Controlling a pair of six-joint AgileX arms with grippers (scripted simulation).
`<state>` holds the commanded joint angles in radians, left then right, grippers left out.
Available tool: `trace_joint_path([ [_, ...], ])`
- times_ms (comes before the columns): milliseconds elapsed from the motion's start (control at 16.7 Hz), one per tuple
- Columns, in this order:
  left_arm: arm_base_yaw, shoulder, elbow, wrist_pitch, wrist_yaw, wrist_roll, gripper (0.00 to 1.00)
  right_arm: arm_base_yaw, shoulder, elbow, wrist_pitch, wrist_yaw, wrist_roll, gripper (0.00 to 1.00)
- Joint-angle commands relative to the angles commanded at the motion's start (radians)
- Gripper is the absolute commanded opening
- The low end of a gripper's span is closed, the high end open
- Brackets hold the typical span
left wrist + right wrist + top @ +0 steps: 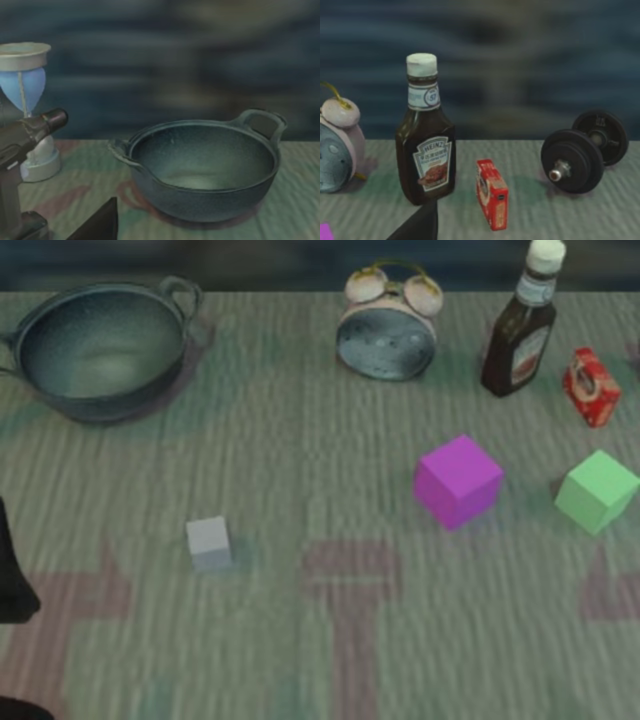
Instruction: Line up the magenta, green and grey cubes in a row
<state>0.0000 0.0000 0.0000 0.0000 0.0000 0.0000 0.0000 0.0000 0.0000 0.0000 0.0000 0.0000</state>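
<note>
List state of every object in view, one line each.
Large magenta matte cube: flat on table, untouched.
Light green matte cube: near right edge, apart from magenta.
Small pale grey cube: alone, left of centre.
Dark metal two-handled pot: upright, empty.
Brown sauce bottle: upright, capped.
Pink twin-bell alarm clock: upright.
Small red carton: standing, tilted.
Black dumbbell: lying on table.
Blue hourglass: upright.

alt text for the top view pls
Three cubes sit unaligned on a patterned table: small grey cube left, magenta cube and green cube right. Behind stand a dark pot, alarm clock, sauce bottle and red carton.
</note>
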Motion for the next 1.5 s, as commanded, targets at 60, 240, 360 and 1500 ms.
trace_joint_path([
  [60, 0.0, 0.0, 0.0, 0.0, 0.0, 0.0, 1.0, 0.0, 0.0, 0.0, 0.0, 0.0, 0.0, 1.0],
  [240, -0.01, 0.031, 0.03, -0.02, 0.001, 0.019, 1.0, 0.0, 0.0, 0.0, 0.0, 0.0, 0.0, 1.0],
  [360, -0.031, 0.104, 0.1, -0.065, 0.003, 0.06, 1.0, 0.0, 0.0, 0.0, 0.0, 0.0, 0.0, 1.0],
  [1500, -0.379, 1.824, 1.311, -0.926, 0.002, 0.819, 1.0, 0.0, 0.0, 0.0, 0.0, 0.0, 0.0, 1.0],
])
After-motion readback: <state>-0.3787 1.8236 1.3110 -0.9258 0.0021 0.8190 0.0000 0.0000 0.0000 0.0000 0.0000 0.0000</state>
